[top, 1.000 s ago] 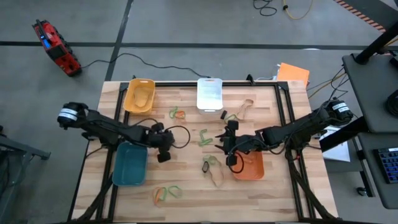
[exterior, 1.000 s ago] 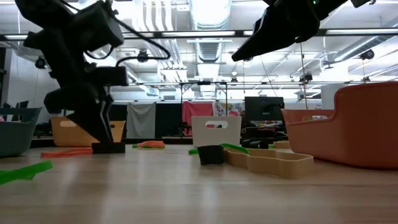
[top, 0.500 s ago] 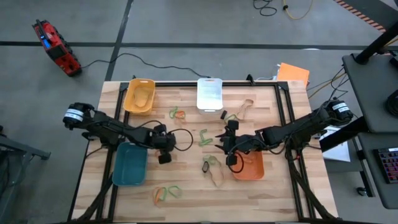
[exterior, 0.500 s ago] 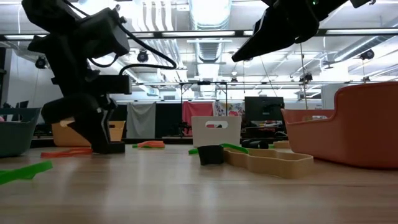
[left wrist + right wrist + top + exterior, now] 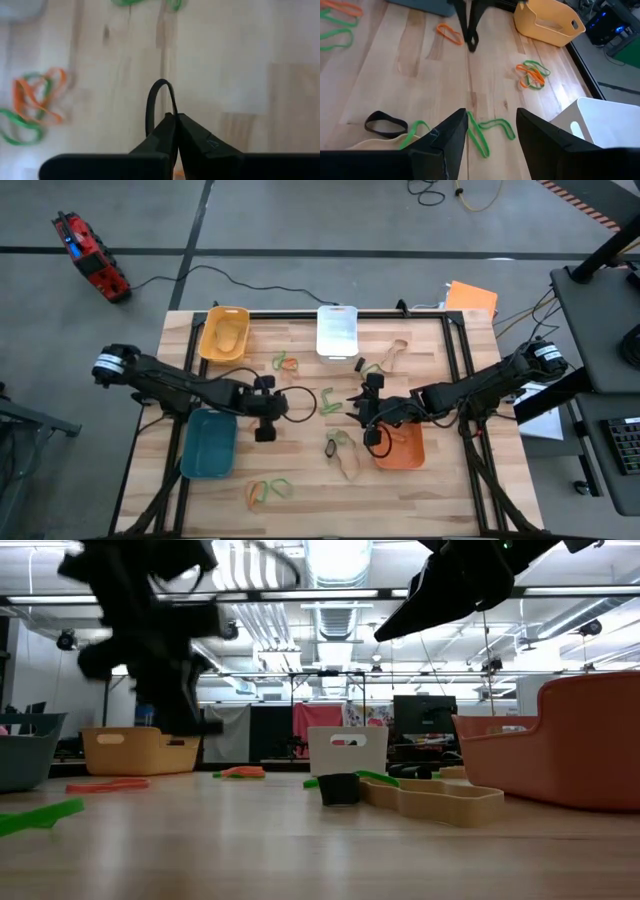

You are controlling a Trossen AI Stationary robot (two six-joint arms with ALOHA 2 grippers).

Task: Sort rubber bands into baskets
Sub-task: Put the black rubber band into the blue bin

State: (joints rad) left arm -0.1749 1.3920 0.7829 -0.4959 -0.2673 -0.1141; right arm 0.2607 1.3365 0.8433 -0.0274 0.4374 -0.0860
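On the wooden surface sit four baskets: teal, orange, yellow, white. The left gripper, beside the teal basket, has its jaws pinched tight on a black rubber band. The right gripper hovers over green bands, jaws parted and empty.

black band: thin loop pinched between the closed fingers of the left hand, arching up from the tips
green bands: a pair mid-surface; one lies flat and kinked
orange-green tangle: near the white basket; another at the near edge
tan bands: (far side), beside the orange basket
yellow basket: far corner
teal basket: upright
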